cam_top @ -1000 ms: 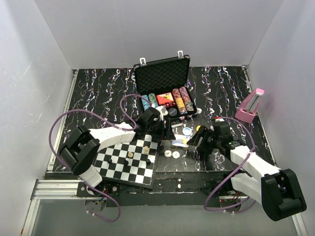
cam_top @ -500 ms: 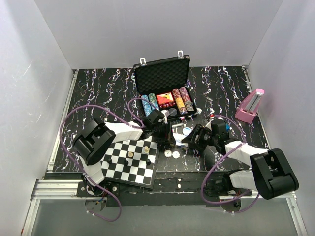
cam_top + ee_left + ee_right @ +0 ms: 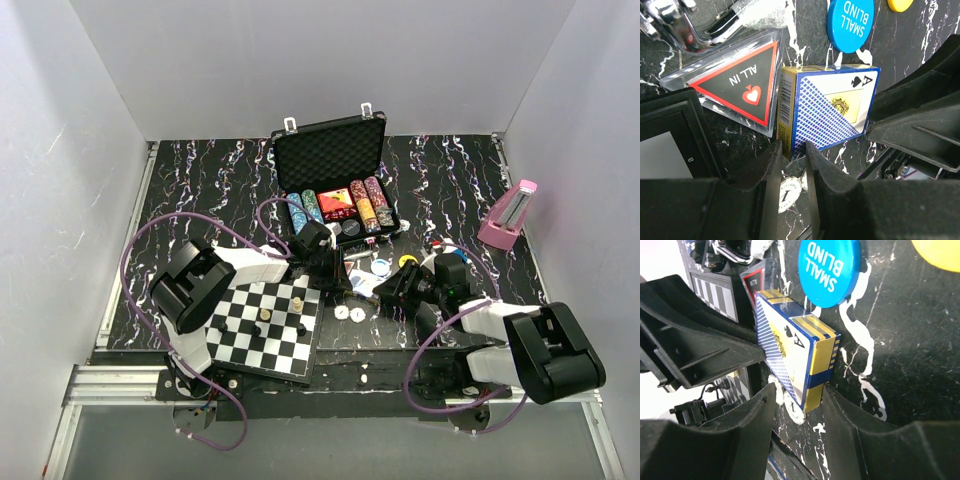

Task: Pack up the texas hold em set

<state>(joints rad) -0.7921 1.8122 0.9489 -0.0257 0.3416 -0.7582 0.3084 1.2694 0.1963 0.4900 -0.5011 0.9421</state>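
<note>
1. The briefcase is black and ribbed, with silver latches and egg-crate foam in the lid. It stands open at the far middle of the marbled black desk.
2. Its long axis runs left to right, slightly skewed. The lid is up on the far side, and the glossy chip rows run near to far in the tray.
3. The card deck is a blue-latticed cardboard box with yellow narrow sides. It lies on the desk near of the briefcase, between my two arms.
4. Its ace-of-spades corner points far, toward the round blue SMALL BLIND button. I cannot settle its long axis, because both wrist views foreshorten it.
5. The left gripper is narrow, with the deck's near corner in its gap. I cannot tell whether it is pinching.
6. The right gripper is about half spread and straddles the deck's near end. Whether it is touching is unclear.
7. Only the left wrist view shows the whole clear-plastic ALL IN triangle just left of the deck.
8. The top view shows the chessboard at near left and the pink metronome at far right.
</note>
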